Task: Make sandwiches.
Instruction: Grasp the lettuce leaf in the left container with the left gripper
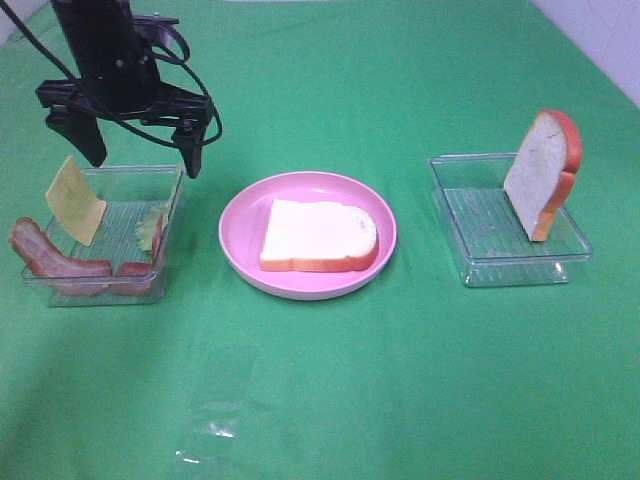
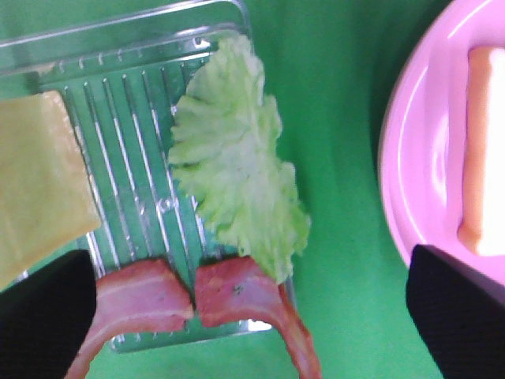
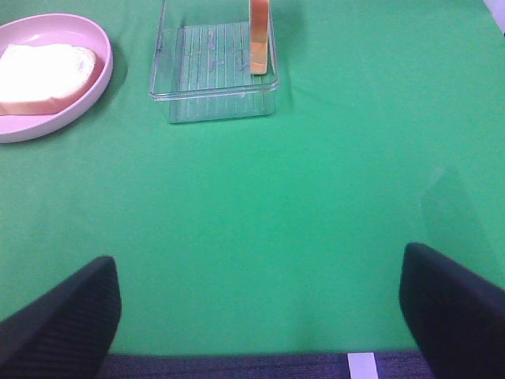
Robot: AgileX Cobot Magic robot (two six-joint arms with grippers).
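At far left, the left gripper (image 1: 140,160) hangs above a clear tray (image 1: 125,180), its two black fingers spread wide apart and holding nothing. The tray holds the fillings. A yellow cheese square (image 1: 75,202) leans upright. Reddish bacon strips (image 1: 55,258) lie along the near edge. A green lettuce leaf (image 2: 237,181) drapes over the tray wall on the side facing the plate.

In the middle, a round pink plate (image 1: 240,225) carries one white bread slice (image 1: 318,235) lying flat. To the right, a second clear tray (image 1: 480,225) holds the other bread slice (image 1: 540,175), propped on edge.

The right gripper (image 3: 256,272) is outside the overhead view. Its own camera shows it well back from that tray, fingers apart and empty.

The sandwich appears barely begun: base laid, no filling added. The next move likely calls for lowering onto the thin, floppy lettuce and pinching it cleanly.

A green cloth (image 1: 400,380) covers the table. A scrap of clear film (image 1: 215,410) lies near the front, and a pale surface (image 1: 600,40) shows at the back right corner.
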